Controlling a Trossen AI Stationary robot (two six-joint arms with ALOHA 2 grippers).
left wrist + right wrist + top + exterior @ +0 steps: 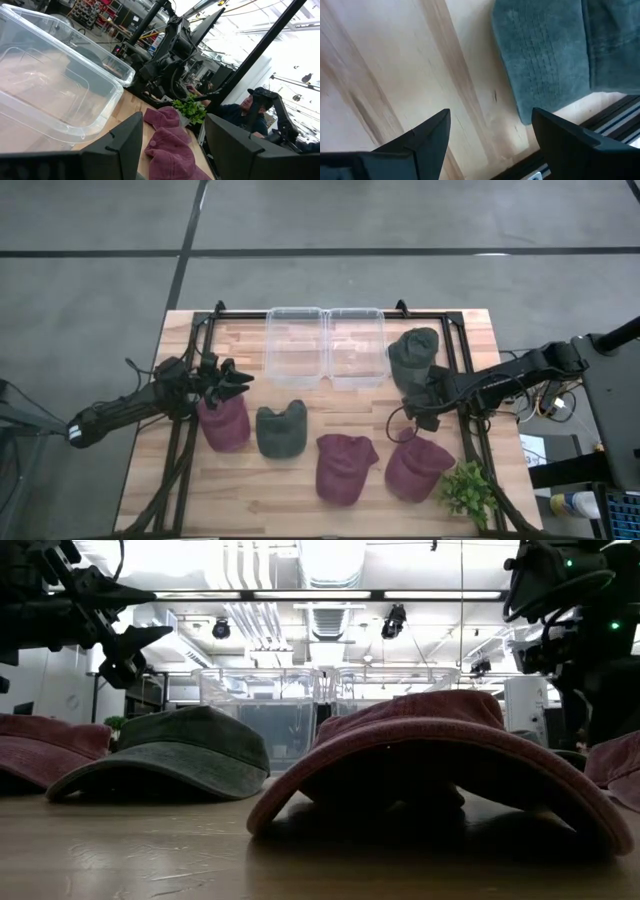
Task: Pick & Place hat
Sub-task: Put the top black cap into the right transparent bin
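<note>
Five hats lie flat on the wooden table: a maroon one (223, 425), a dark green one (280, 431), two more maroon ones (345, 468) (418, 468), and a second dark green one (413, 354) beside the right bin. My left gripper (243, 380) (150, 618) (172, 145) hangs open in the air over the far end of the left maroon hat. My right gripper (413, 412) (490, 135) is open and points down at bare wood, just near of the right green hat's brim (545, 60).
Two clear plastic bins (296, 345) (357, 345) stand side by side at the table's far middle. A small green plant (468, 490) sits at the near right corner. A black frame (455, 340) runs along the table's edges. A person (240, 112) sits beyond the table.
</note>
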